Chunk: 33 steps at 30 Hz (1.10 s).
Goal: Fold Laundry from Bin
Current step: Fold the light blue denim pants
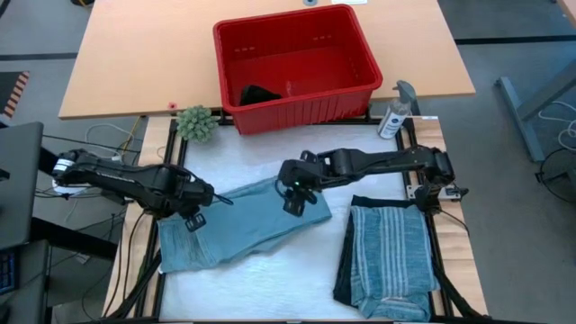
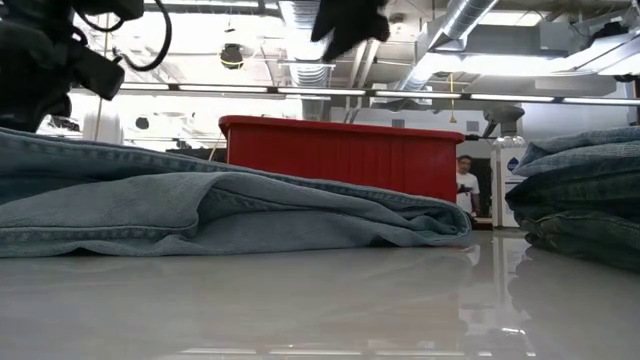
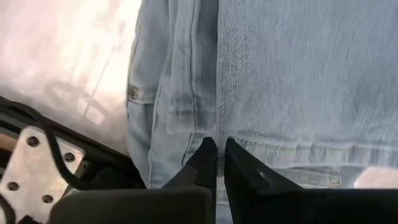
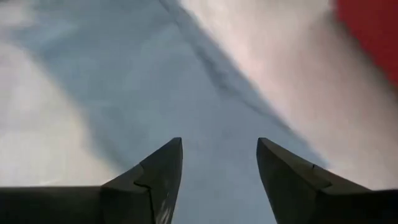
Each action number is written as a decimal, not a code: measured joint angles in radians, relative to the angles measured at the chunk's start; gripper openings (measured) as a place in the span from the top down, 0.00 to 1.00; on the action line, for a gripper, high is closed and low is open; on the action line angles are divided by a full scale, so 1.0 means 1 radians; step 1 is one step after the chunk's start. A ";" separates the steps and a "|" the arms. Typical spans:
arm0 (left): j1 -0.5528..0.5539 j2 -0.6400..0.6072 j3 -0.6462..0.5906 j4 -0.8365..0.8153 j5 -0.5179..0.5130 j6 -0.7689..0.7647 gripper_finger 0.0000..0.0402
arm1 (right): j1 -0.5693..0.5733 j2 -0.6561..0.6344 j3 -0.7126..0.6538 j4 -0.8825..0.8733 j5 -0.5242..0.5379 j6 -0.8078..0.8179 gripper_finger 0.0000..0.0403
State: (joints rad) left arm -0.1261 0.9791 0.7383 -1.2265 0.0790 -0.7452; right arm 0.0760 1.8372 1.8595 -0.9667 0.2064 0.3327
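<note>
A light blue denim garment (image 1: pixel 243 229) (image 2: pixel 200 205) lies spread on the white table top. My left gripper (image 1: pixel 195 219) (image 3: pixel 217 144) stands over its left end, pointing down, shut above the cloth. My right gripper (image 1: pixel 297 193) (image 4: pixel 219 144) hovers open above the garment's right end and touches nothing. The red bin (image 1: pixel 306 108) (image 2: pixel 340 155) stands at the far edge with a small black item (image 1: pixel 258 94) lying on its floor. A folded striped shirt on dark trousers (image 1: pixel 389 256) rests at the near right. My left gripper holds nothing, its two fingertips shut above a stitched seam band (image 3: pixel 211 132) near the garment's left end. The fingers come from above, pointing down. The garment still lies on the table below the fingers.
A small green plant (image 1: pixel 195 122) and a spray bottle (image 1: pixel 396 112) stand on either side of the bin. The folded stack (image 2: pixel 580 190) fills the near right. Bare white table lies along the near edge. A person (image 2: pixel 466 185) stands in the room beyond.
</note>
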 joint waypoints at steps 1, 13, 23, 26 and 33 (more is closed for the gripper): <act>0.000 0.000 0.007 -0.003 -0.008 0.000 1.00 | -0.012 0.010 -0.002 -0.002 0.023 -0.015 0.44; 0.000 0.000 0.036 -0.037 0.013 -0.011 1.00 | -0.205 0.245 -0.071 0.081 -0.201 -0.247 0.67; 0.000 0.000 0.141 -0.132 -0.040 -0.011 1.00 | -0.336 0.292 -0.070 0.057 -0.238 -0.431 0.64; 0.000 0.000 0.164 -0.132 -0.050 -0.011 1.00 | -0.357 0.302 -0.070 0.060 -0.254 -0.455 0.66; 0.000 0.000 0.211 -0.131 -0.076 -0.041 1.00 | -0.362 0.331 -0.070 0.061 -0.261 -0.491 0.69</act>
State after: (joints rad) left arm -0.1261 0.9791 0.9491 -1.3579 0.0033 -0.7860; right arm -0.2855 2.1679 1.7891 -0.9056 -0.0549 -0.1578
